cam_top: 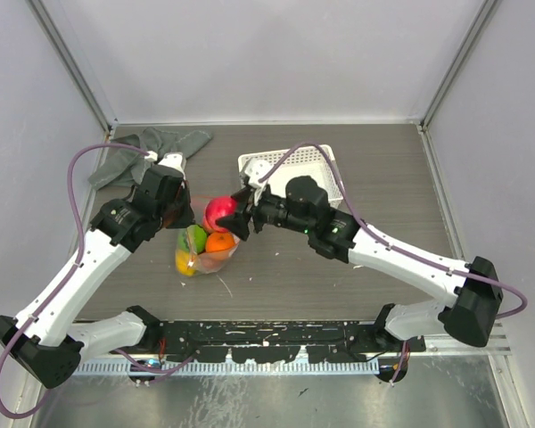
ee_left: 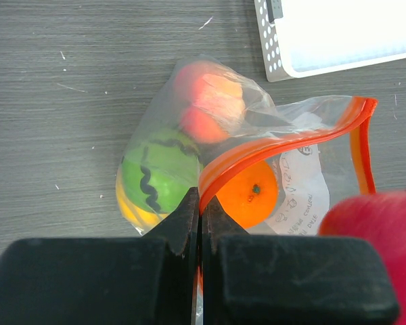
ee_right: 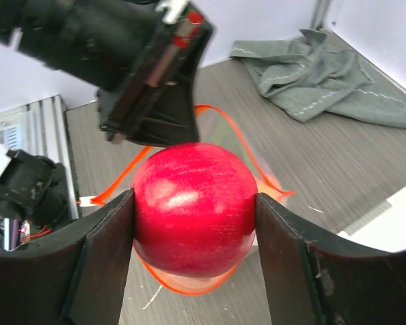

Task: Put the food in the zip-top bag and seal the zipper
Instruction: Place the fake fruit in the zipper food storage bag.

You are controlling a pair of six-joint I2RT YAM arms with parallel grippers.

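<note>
Grey wood-grain table [cam_top: 383, 178], white walls all round. My left gripper [ee_left: 201, 210] is pinched tight on the zipper [ee_left: 257, 152], propping the bag [ee_left: 311, 183] mouth open, with other fruits [ee_left: 159, 179] inside. Right gripper [ee_right: 195, 230] clamps the apple [ee_right: 193, 196] just above that mouth, the orange loop ringing it underneath. I reckon it's straight down, then let go.

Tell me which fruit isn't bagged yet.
The red fruit, held in the right gripper at the bag mouth; the green, orange and yellow ones are inside.
</note>
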